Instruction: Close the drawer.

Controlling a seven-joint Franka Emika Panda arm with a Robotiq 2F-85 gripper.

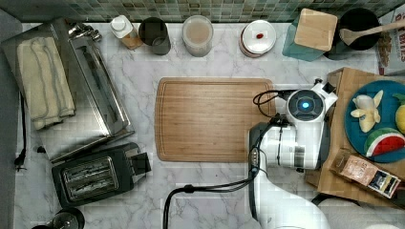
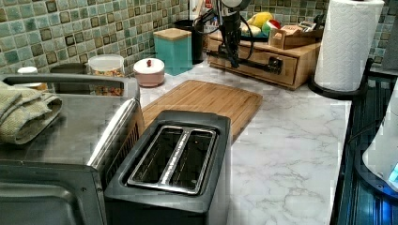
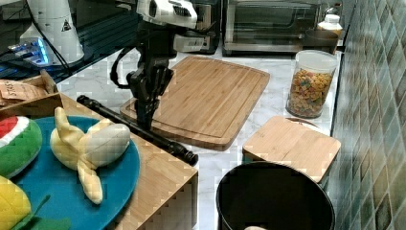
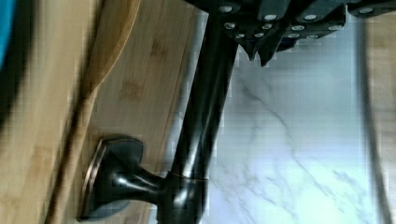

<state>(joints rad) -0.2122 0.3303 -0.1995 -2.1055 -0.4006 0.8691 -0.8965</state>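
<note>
- I see the gripper (image 3: 143, 117) pointing down at the drawer's black handle (image 3: 139, 129), about midway along the bar.
- Wrist view: the fingers (image 4: 261, 44) sit at the handle (image 4: 205, 107); the jaws are almost fully shut, not closed on it.
- The drawer (image 2: 263, 63) is in the wooden box at the left view's far right of the counter, its front nearly flush with the box.
- On the box top: a blue plate (image 3: 72, 182) with a toy banana (image 3: 86, 148) and watermelon (image 3: 16, 143).
- The cutting board (image 1: 210, 119) lies flat just beside the handle, below bar level.
- A paper towel roll (image 2: 347, 42) stands near the box; the toaster (image 2: 178, 159) is well apart.
</note>
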